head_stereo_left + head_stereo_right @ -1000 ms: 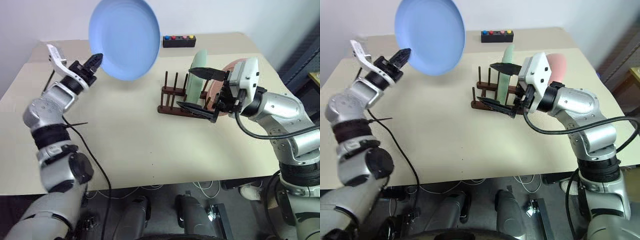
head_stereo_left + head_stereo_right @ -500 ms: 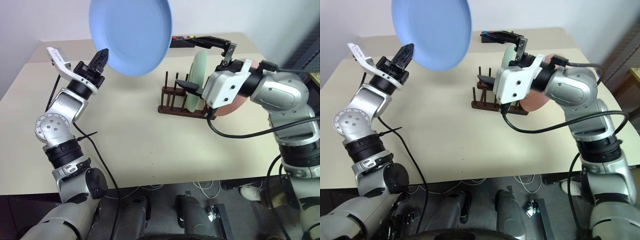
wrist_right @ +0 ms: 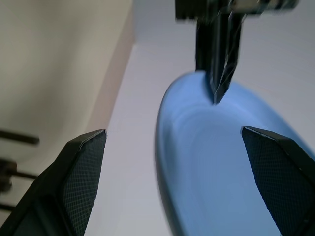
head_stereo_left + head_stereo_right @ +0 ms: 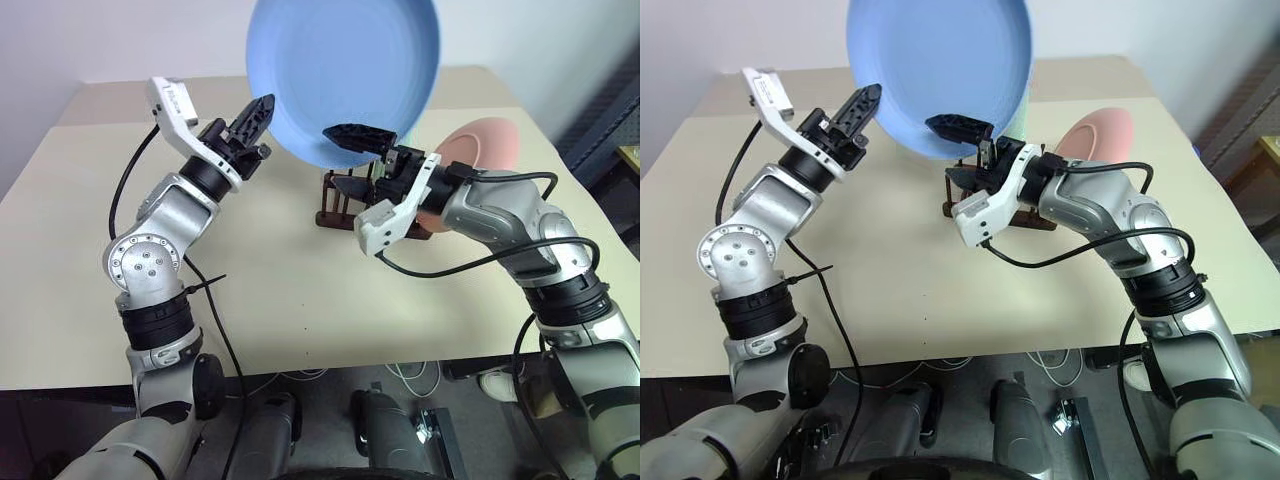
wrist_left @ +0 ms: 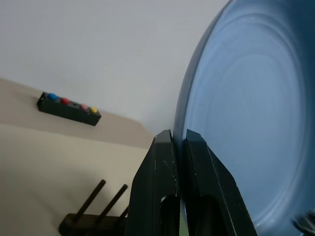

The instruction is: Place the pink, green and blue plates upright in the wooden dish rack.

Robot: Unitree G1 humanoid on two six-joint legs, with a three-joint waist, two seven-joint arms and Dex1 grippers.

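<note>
The right claw (image 4: 962, 150) is released, jaws spread to full width, and points at the lower edge of the blue plate (image 4: 345, 75). One finger (image 4: 360, 136) shows in front of the plate's face. No contact is confirmed. Judgement: this spread suits a handover or a steadying grip on the rim.

The left claw (image 4: 252, 118) is clenched on the blue plate's rim, holding it raised and near upright above the tabletop (image 4: 280, 290). Judgement: an edge grip keeps the plate vertical, as slotting requires.

Behind the right arm stands the wooden dish rack (image 4: 340, 205), with the pink plate (image 4: 480, 145) upright at its right end. A green plate edge (image 4: 1023, 100) shows just behind the blue one.

The tabletop is beige and bare near the rack. A black button box (image 5: 69, 109) sits at the far edge, before a pale wall.
</note>
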